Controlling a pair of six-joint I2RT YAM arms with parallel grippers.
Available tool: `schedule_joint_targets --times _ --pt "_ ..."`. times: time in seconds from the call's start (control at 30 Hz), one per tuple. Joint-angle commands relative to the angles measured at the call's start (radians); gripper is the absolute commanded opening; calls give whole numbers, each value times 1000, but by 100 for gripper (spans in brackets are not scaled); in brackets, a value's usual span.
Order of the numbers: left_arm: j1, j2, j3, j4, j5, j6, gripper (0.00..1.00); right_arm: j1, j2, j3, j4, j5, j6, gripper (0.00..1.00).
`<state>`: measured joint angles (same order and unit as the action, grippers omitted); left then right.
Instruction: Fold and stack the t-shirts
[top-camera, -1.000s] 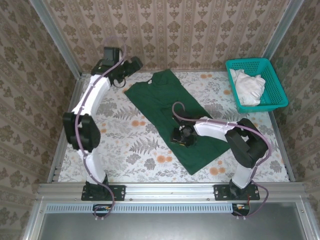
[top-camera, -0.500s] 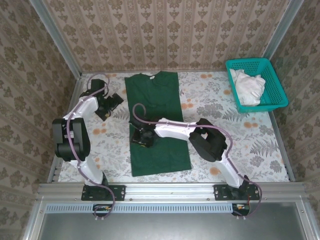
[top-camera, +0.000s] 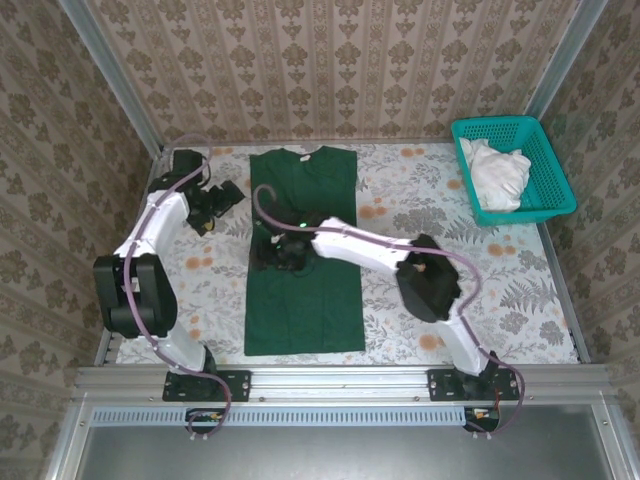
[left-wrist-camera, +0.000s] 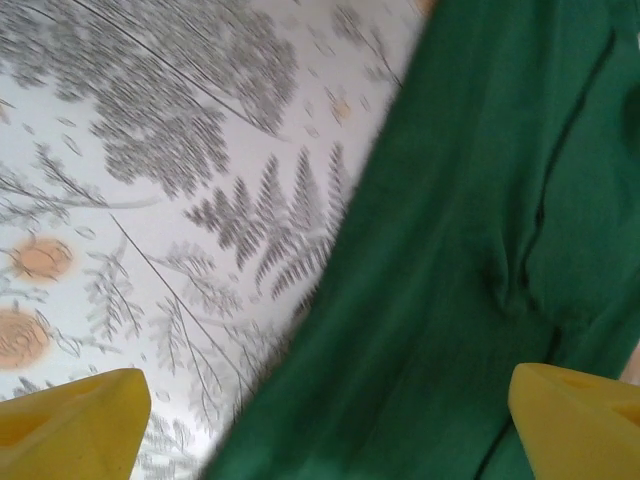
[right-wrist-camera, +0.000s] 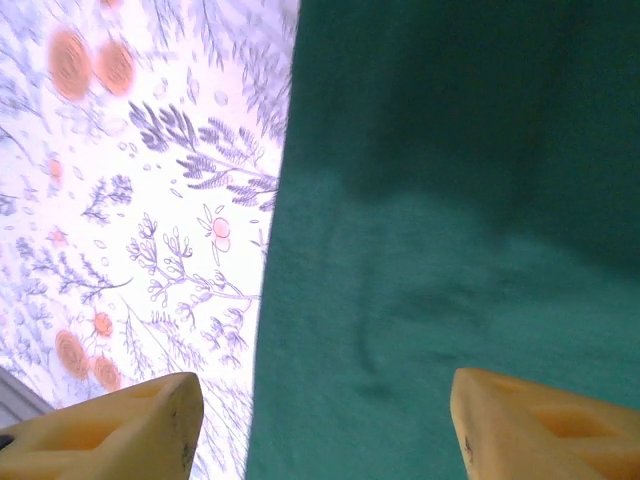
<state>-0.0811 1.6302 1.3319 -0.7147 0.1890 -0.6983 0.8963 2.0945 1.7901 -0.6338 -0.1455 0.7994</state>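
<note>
The dark green cotton t-shirt (top-camera: 303, 300) lay flat on the floral bench (top-camera: 480, 270), right gripper (top-camera: 281, 251) over it, left gripper (top-camera: 222, 197) beside it, both sets of fingers (right-wrist-camera: 120, 430) apart.

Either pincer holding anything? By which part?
Nothing held: left pincer and right pincer are open and empty; the dark green cotton t-shirt lies flat, ungripped.

t-shirt (left-wrist-camera: 470, 250): dark green, creased, right side | table (left-wrist-camera: 150, 150): floral, left | gripper (left-wrist-camera: 330, 430): yellow fingertips (left-wrist-camera: 70, 420) spread wide
</note>
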Motion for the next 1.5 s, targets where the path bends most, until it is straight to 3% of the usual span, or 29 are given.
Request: schedule_joint_targets --times 0.0,0.23,0.4,0.57,0.7,0.8,1.07,1.47 --pt "-92 -71 1 -206 -34 62 92 -77 -282 -237 33 6 -141 70" --pt "-295 -232 -254 -350 -70 -105 69 -221 -693 -867 124 -162 -177 65" --pt "-399 -355 -436 -380 -79 -261 63 -225 -852 -1080 102 -256 -179 57" --pt "-414 -472 -642 -282 -3 -387 54 -223 -877 -1170 92 -282 -119 54" --pt "-417 -565 -766 -221 26 -433 45 -196 -885 -1263 245 -287 44 50" --pt "-419 -639 -821 -198 31 -436 43 -149 -860 -1274 319 -265 127 49" --pt "-417 -639 -862 -199 39 -365 40 -32 -805 -1246 329 -194 224 49" --pt "-423 -651 -899 -181 81 -334 34 -17 -732 -1224 357 -195 229 44"
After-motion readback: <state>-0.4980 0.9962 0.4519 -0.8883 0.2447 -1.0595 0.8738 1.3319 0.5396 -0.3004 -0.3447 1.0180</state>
